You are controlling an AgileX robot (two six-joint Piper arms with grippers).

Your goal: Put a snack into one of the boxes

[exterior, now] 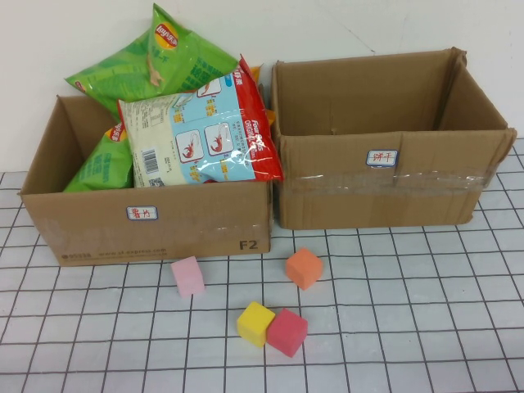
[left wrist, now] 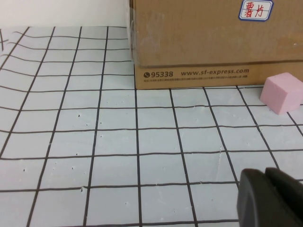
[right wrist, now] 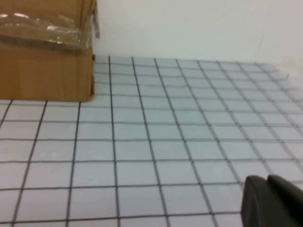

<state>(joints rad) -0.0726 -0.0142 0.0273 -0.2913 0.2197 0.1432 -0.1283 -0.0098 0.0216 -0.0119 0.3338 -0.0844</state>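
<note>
Two open cardboard boxes stand at the back of the table. The left box (exterior: 164,225) holds several snack bags: a green chip bag (exterior: 160,57) on top, a blue and red shrimp-chip bag (exterior: 201,135) and another green bag (exterior: 102,164). The right box (exterior: 385,192) looks empty inside. Neither arm shows in the high view. My left gripper (left wrist: 265,177) is shut and empty, above the table well in front of the left box. My right gripper (right wrist: 266,182) is shut and empty, well in front of the right box and to its right.
Four foam cubes lie on the gridded table in front of the boxes: pink (exterior: 187,275), orange (exterior: 304,268), yellow (exterior: 255,323) and red (exterior: 286,332). The pink cube also shows in the left wrist view (left wrist: 282,92). A white wall stands behind the boxes.
</note>
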